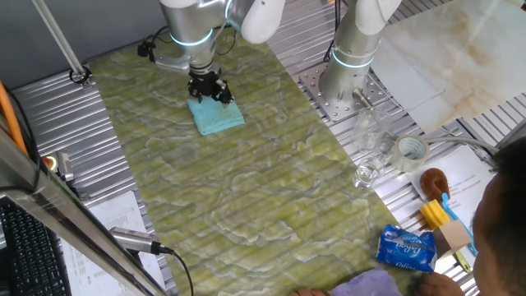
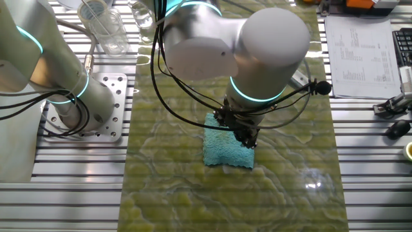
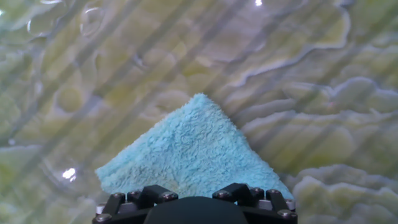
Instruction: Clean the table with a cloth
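I see my pincer (image 1: 209, 89) over the turquoise cloth (image 1: 217, 116), which lies flat on the green marbled bench (image 1: 246, 189); whether it's pinching, I can't tell.

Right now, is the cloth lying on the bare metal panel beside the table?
No, the cloth lies flat on the yellow-green table, with the gripper over it.

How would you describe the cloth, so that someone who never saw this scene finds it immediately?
Find the long yellow-green marbled table. At its far end in one fixed view, under the robot's black hand, lies a small fluffy turquoise cloth. Unlike the glossy blue packet at the near end, it is soft and has no lettering.
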### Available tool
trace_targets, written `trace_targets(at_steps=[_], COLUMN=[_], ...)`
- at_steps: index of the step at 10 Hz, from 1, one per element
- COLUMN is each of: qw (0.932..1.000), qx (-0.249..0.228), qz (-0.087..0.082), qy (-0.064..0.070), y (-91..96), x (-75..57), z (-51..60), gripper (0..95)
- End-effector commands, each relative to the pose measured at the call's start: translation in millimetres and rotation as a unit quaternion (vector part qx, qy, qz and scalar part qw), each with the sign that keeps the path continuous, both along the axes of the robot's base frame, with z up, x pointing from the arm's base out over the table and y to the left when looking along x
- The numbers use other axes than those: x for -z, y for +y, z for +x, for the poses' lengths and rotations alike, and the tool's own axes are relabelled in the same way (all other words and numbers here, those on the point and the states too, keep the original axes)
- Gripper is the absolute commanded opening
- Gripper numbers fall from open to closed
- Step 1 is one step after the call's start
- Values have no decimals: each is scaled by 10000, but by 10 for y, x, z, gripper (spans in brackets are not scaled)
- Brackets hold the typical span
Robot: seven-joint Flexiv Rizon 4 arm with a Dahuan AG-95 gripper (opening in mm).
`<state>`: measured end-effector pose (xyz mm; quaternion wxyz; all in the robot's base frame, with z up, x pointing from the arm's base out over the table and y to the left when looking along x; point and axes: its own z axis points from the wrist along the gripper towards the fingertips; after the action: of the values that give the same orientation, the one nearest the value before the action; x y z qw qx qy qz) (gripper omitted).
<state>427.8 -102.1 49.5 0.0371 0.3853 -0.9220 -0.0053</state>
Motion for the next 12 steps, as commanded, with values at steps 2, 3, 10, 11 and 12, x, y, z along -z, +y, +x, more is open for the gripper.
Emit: trace_targets(at_steps=[2, 3, 10, 11, 12], qw=[10000, 10000, 9965, 9962, 9964], qx=[40, 73, 806, 870, 846], qz=[7, 33, 199, 90, -54], qy=[-1, -5, -55, -55, -62], y=[-2, -2, -2, -2, -2], x=[4, 4, 4, 4, 4], z=[4, 4, 4, 4, 4], gripper=[760, 760, 760, 760, 760])
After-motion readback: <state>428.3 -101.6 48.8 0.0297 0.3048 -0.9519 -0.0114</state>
